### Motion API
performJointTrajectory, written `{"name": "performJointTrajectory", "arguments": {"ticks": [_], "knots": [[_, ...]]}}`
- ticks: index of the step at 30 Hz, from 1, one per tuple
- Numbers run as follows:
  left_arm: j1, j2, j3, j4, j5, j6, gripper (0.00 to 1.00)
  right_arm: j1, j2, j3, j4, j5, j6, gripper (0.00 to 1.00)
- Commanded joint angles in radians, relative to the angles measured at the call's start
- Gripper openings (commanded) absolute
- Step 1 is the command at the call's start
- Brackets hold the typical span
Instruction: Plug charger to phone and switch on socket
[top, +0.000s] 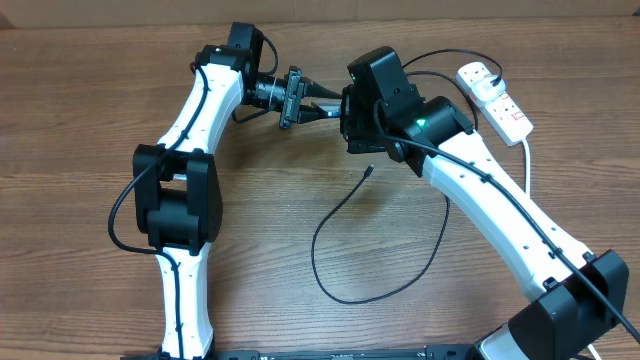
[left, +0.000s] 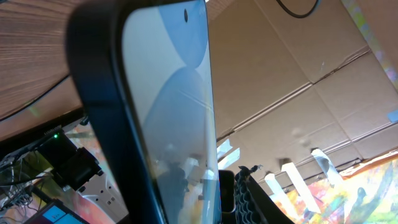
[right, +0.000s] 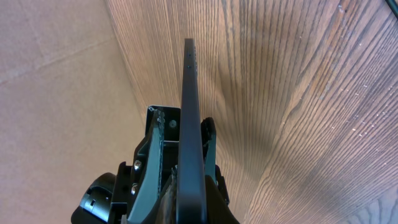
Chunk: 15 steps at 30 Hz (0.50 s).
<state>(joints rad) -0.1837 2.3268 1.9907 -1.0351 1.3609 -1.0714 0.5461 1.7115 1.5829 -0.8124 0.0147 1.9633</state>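
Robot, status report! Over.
Right gripper grips phone edge-on. Left gripper at phone, grip unclear. Charger unplugged, tip loose on table.

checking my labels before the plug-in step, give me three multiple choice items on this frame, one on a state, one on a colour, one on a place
1. The right gripper is:
A. open over bare wood
B. shut on the phone, held edge-on
C. shut on a screwdriver

2. On the power strip, the switches are:
A. green
B. red
C. black

3. The charger's small plug tip lies:
A. in the phone's port
B. on top of the power strip
C. loose on the table

Answers:
1 B: the right wrist view shows its fingers pressed against both faces of the phone.
2 B: red shows on the white strip in the overhead view.
3 C: the tip rests on bare wood, just on the near side of the right arm's wrist.
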Motion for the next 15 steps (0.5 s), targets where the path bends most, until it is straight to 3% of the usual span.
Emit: {"name": "performJointTrajectory", "arguments": {"ticks": [1, 15], "knots": [[-0.007, 0.009, 0.025, 0.0, 0.026, -0.007, 0.27, 0.011, -0.005, 0.027, 0.002, 0.045, 0.004, 0.04], [-0.007, 0.009, 0.025, 0.0, 0.019, -0.007, 0.26, 0.021, -0.005, 0.027, 0.019, 0.045, 0.004, 0.05]]}}
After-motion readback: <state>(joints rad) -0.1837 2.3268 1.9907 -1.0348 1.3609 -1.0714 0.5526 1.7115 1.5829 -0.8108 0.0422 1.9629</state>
